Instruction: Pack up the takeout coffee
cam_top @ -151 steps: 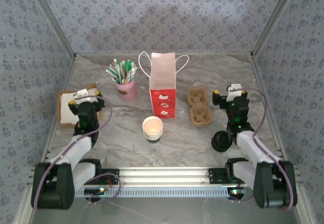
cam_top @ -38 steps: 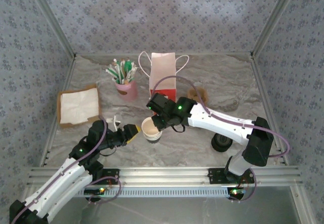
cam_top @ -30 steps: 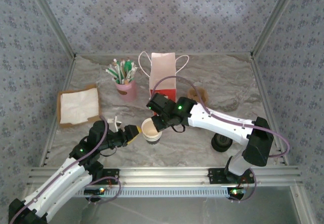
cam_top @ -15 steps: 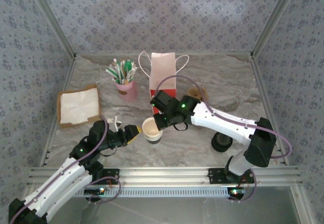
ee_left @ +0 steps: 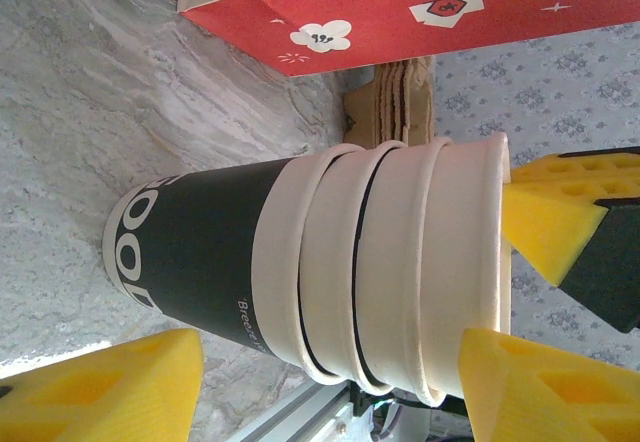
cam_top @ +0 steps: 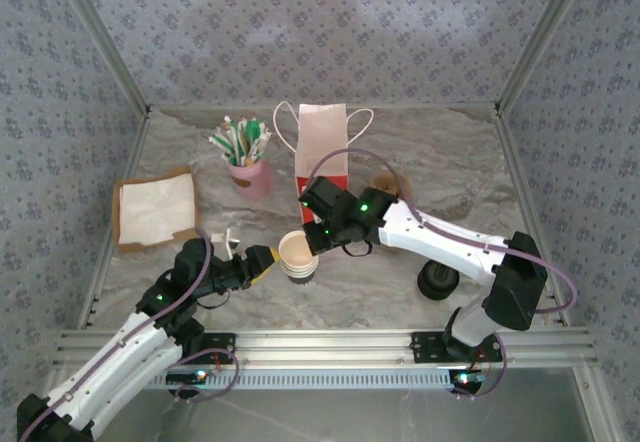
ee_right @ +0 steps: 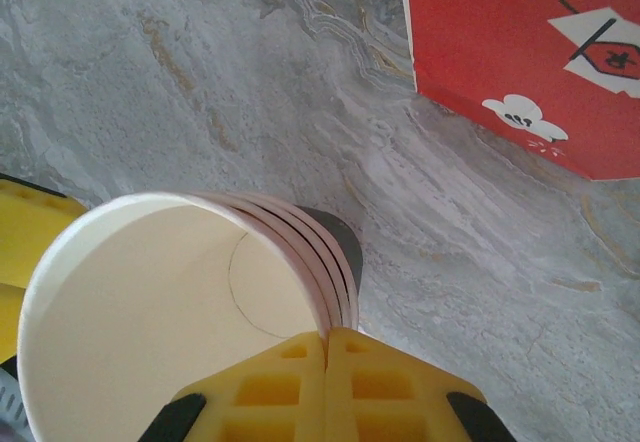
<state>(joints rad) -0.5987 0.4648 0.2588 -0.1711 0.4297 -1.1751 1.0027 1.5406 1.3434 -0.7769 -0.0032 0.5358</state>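
Pinching the top rim of the upright cup stack (cam_top: 300, 255) at frame centre, the right gripper (ee_right: 325, 382) is closed from above; the left gripper (cam_top: 258, 262) stands wide, just left. A stack of dark cup lids, I judge, stands lower right, nearer the right arm.

Dark-banded white cup stack (ee_left: 330, 272), red bag (ee_left: 400, 2) with white motifs, grey marbled table (cam_top: 380, 302).

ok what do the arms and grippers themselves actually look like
The left arm and right arm have white shells between black joints, small green lights and a lilac cable looping alongside each. The left gripper and right gripper are black with chunky yellow fingers moulded in a waffle grid.
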